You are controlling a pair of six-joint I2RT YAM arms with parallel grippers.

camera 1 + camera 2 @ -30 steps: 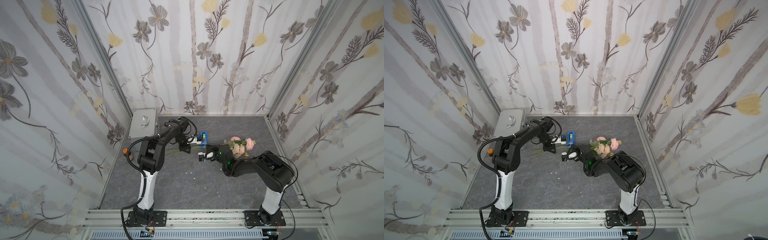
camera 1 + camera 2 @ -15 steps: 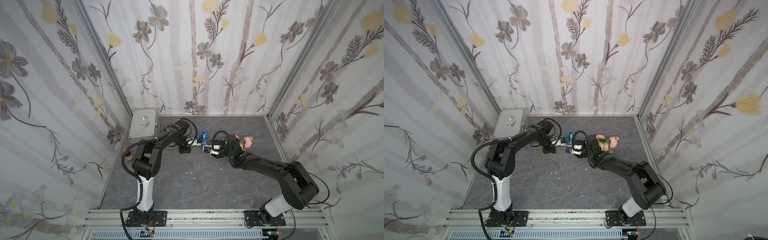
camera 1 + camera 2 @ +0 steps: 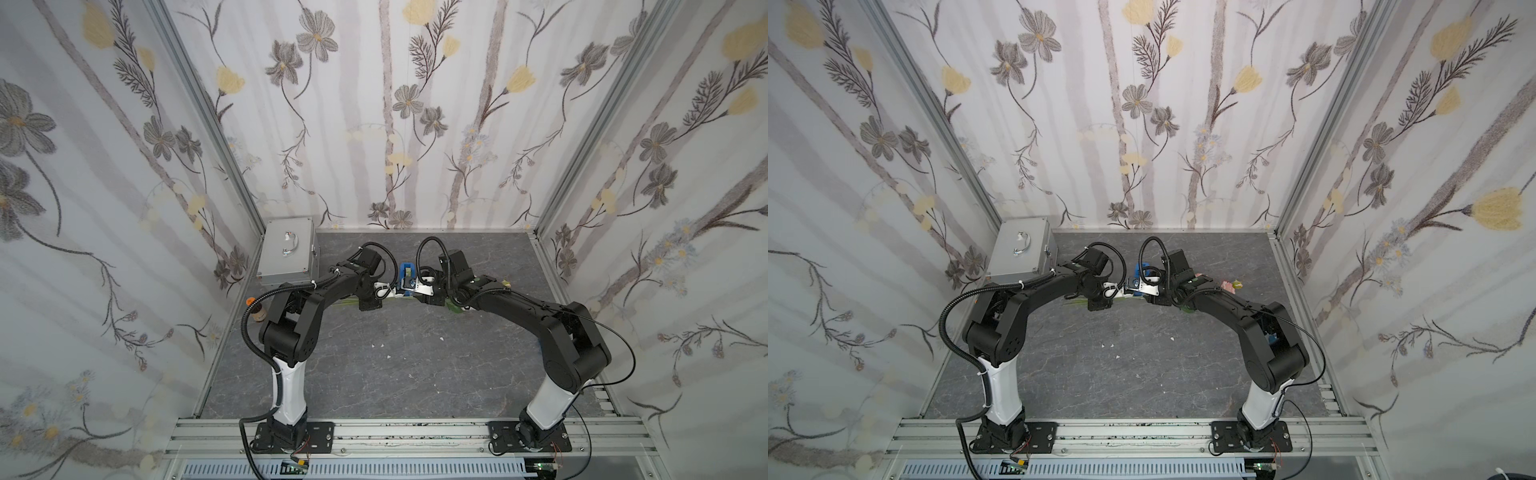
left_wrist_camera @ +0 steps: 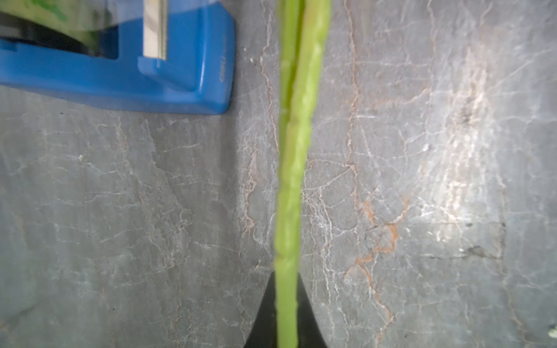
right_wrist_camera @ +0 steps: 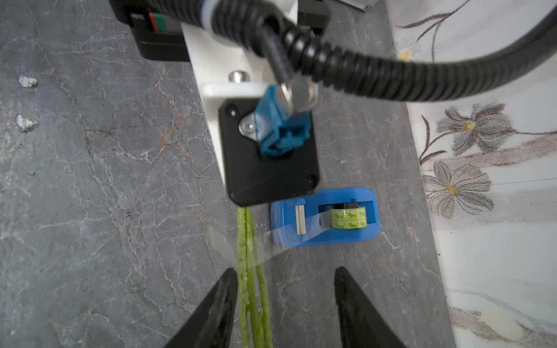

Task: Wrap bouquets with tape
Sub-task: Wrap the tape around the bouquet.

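Left claw (image 4: 286, 301) clamps thin green bouquet stems (image 5: 247, 241); right claw (image 5: 285, 271) jaws apart. Risk: clear tape strip (image 5: 272, 238) from blue plastic dispenser (image 5: 371, 230) may peel off stems if unpressed.

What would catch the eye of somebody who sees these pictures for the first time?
The black left arm and right arm meet in an arch over the grey table. There the left tool is shut on the thin green stems of the bouquet, beside the blue dispenser. A clear strip from the tape crosses the stems, just before the open right tool.
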